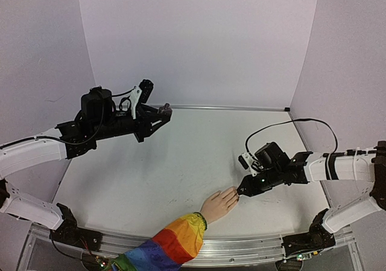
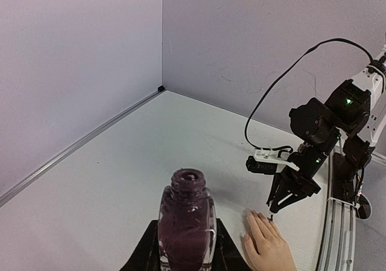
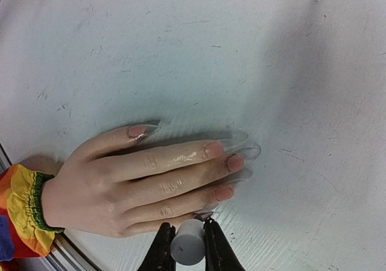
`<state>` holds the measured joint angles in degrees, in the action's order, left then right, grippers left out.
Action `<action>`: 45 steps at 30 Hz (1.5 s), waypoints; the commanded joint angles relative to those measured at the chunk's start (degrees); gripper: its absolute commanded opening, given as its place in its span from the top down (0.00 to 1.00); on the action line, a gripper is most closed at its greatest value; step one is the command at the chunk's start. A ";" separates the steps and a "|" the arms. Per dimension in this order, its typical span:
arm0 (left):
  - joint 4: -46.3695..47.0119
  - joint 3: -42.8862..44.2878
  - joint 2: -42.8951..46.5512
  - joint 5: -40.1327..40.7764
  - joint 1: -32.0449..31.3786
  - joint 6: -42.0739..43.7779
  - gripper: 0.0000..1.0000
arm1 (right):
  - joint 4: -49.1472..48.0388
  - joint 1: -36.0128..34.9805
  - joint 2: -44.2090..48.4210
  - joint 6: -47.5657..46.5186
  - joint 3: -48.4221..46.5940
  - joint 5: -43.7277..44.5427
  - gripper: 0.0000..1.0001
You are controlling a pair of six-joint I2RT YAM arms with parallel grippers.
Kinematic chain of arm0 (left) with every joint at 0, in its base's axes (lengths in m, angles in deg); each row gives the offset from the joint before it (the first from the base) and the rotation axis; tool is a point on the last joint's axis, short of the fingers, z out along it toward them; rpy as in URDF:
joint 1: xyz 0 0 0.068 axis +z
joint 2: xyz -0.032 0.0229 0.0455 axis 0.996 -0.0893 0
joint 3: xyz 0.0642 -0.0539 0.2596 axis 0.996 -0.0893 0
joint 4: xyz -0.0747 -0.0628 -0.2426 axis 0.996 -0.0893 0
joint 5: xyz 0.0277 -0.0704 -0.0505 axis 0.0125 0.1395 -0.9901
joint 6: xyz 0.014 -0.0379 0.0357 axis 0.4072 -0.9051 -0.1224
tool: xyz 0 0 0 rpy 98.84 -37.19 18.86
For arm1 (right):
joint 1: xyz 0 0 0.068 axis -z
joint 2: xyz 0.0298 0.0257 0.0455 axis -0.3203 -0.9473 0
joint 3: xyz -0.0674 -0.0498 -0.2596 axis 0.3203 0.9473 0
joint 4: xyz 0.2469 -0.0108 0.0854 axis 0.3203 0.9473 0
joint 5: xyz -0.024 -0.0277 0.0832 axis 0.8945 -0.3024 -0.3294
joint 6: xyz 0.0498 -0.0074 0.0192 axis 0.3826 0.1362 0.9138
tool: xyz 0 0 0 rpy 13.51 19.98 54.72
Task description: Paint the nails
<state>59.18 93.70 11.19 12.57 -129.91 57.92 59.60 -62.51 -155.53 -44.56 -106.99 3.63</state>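
The right claw (image 1: 241,192), clamped on a brush cap (image 3: 188,250), hovers at the nails (image 3: 214,149) of a mannequin hand (image 3: 120,186) lying near the tabletop (image 1: 181,162) front edge, while the left claw (image 1: 161,112) grips a polish bottle (image 2: 187,219) aloft.

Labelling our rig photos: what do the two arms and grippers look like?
The left arm and right arm have white tubular links and black blocky wrist housings. The left gripper and right gripper are black, two-fingered. A black cable loops above the right arm, where green lights glow.
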 commanded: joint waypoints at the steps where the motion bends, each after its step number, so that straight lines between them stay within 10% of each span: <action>1: 2.14 1.55 0.74 -0.76 0.21 0.17 1.00 | 0.66 -0.46 0.22 0.75 -1.86 1.61 1.00; 45: 2.11 1.80 0.52 -1.13 0.21 0.00 1.00 | 0.96 -0.55 1.22 -0.94 -1.86 -0.75 1.00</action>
<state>59.18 93.70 11.19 12.33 -129.93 57.92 60.32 -62.60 -153.80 -44.50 -106.99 4.33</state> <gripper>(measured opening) 0.212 0.154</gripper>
